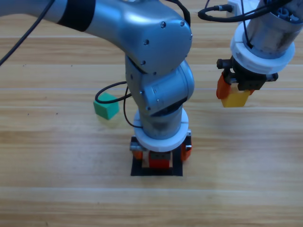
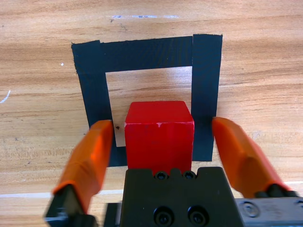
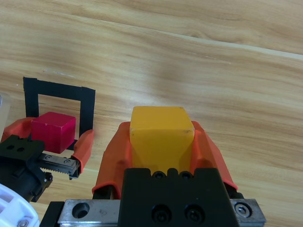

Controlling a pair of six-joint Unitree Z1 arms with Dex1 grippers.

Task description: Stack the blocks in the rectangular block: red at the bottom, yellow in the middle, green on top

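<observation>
High view: the wooden table (image 1: 47, 189) fills the picture, and the left arm (image 1: 142, 42) reaches down over its middle to the black tape square (image 1: 156, 172) near the bottom. The left gripper (image 1: 161, 152) is down at that square with its jaws parted on either side of the red cube (image 1: 159, 163). In the left wrist view the left gripper (image 2: 161, 135) stands released, a gap showing between each orange jaw and the red cube (image 2: 159, 135); the cube sits inside the tape square (image 2: 147, 52), toward the side nearest the camera, its near edge over the tape.

The right arm (image 1: 267, 28) comes in at the upper right, well apart from the square. Its right gripper (image 1: 234, 94) is clenched on the yellow cube (image 1: 235, 98), held above the table. The right wrist view shows the right gripper (image 3: 161, 142) with both jaws pressed against the sides of the yellow cube (image 3: 161, 135), the square and red cube lying off to its left.

The green cube (image 1: 106, 107) rests alone on the table, left of the left arm and apart from the square.
</observation>
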